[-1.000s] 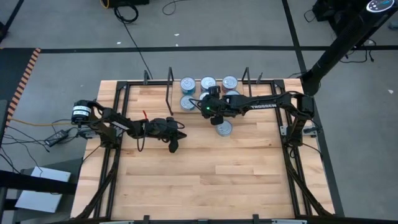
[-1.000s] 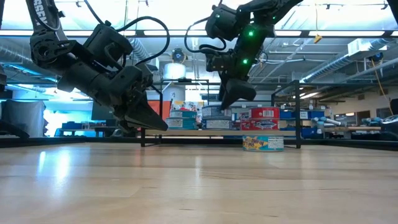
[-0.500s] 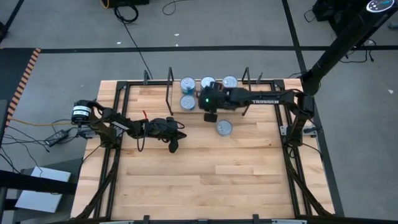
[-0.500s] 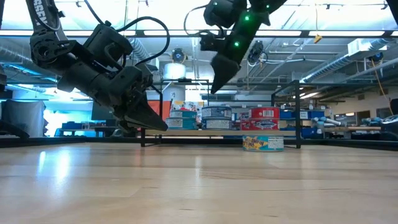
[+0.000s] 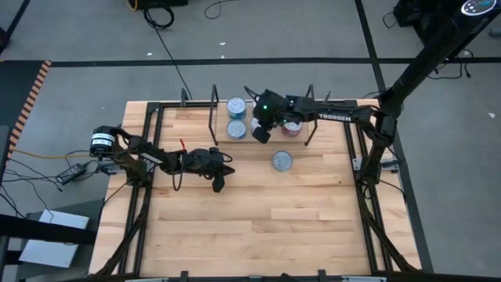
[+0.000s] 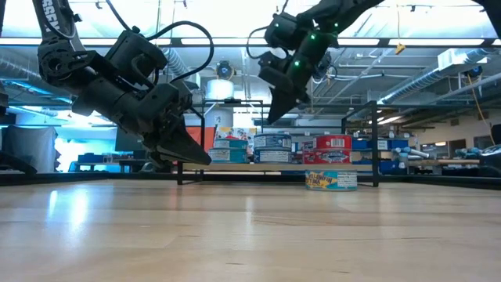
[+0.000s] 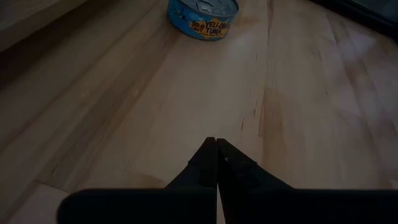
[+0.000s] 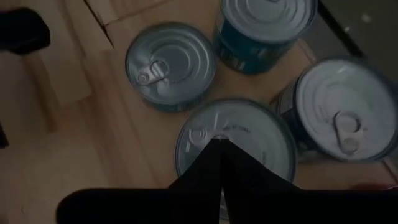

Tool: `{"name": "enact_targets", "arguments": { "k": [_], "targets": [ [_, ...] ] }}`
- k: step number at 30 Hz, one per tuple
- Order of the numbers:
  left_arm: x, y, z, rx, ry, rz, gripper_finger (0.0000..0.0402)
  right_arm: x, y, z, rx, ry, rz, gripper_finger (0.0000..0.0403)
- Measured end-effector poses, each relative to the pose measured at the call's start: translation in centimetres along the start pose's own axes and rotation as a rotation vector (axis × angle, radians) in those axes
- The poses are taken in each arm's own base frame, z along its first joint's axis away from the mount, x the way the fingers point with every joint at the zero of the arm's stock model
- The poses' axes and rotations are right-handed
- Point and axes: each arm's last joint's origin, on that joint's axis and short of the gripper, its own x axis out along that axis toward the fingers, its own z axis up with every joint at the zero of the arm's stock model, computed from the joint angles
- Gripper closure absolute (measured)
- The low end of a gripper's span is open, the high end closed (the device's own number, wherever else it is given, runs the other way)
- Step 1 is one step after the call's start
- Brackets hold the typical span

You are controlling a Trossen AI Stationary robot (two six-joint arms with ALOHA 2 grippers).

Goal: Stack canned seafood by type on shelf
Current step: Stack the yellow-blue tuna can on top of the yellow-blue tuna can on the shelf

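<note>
Several flat silver-lidded tins of canned seafood (image 5: pixel 236 117) stand on the shelf (image 5: pixel 223 117) at the table's far edge, between thin black uprights. In the low view, blue and teal tins (image 6: pixel 272 147) and red tins (image 6: pixel 333 147) sit stacked on the board (image 6: pixel 235 166). One blue-and-yellow tin (image 5: pixel 282 160) (image 6: pixel 331 180) (image 7: pixel 203 17) rests on its base on the table nearer in. My right gripper (image 5: pixel 262 133) (image 6: pixel 274 117) (image 8: pixel 221 149) hangs shut above the shelf tins, over a silver lid (image 8: pixel 249 134), clear of it. My left gripper (image 5: pixel 219 184) (image 7: pixel 216 146) is shut and empty over bare wood at left centre.
A black metal frame (image 5: pixel 149 157) runs round the table and more wire uprights (image 5: pixel 344 106) stand along the far edge. Bare wood (image 5: pixel 258 227) fills the near half. A small motor and cables (image 5: pixel 100 142) lie at the table's left edge.
My right gripper has risen from just above the shelf tins, moved toward the far edge, rolled about its own axis and shut with nothing between its fingers. The tins have stayed where they were.
</note>
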Motion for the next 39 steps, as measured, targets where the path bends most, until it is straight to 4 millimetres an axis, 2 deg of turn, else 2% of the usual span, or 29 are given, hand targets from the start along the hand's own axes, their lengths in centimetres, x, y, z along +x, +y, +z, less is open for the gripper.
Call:
{"name": "enact_targets", "arguments": {
  "k": [5,11,15,19,22,26,34,39],
  "targets": [
    [0.0,0.0,0.0,0.000,-0.004,0.011,0.0398,0.4,0.1,-0.7,-0.006,0.023,0.045,0.0395],
    [0.0,0.0,0.0,-0.005,-0.004,0.011,0.0398,-3.4,4.0,-0.6,-0.088,-0.066,0.125,0.0398],
    [0.0,0.0,0.0,-0.003,-0.005,0.011,0.0398,-3.5,6.5,-3.9,-0.094,-0.022,0.190,0.0400],
    [0.0,0.0,0.0,0.000,-0.005,0.011,0.0398,-3.5,8.4,-8.0,0.002,-0.009,0.243,0.0401],
    [0.0,0.0,0.0,0.001,-0.006,0.010,0.0398,-4.2,9.4,-10.5,0.074,-0.014,0.213,0.0401],
    [0.0,0.0,0.2,0.002,-0.023,0.004,0.0398,-4.5,9.6,-13.1,0.134,-0.002,0.087,0.0402],
    [-0.1,-0.3,1.0,0.005,-0.108,-0.027,0.0398,-1.7,8.8,-17.4,0.242,0.136,-0.069,0.0402],
    [-0.1,-0.4,1.2,0.000,-0.129,-0.035,0.0398,-0.7,9.0,-18.4,0.299,0.177,-0.084,0.0402]
  ]
}}
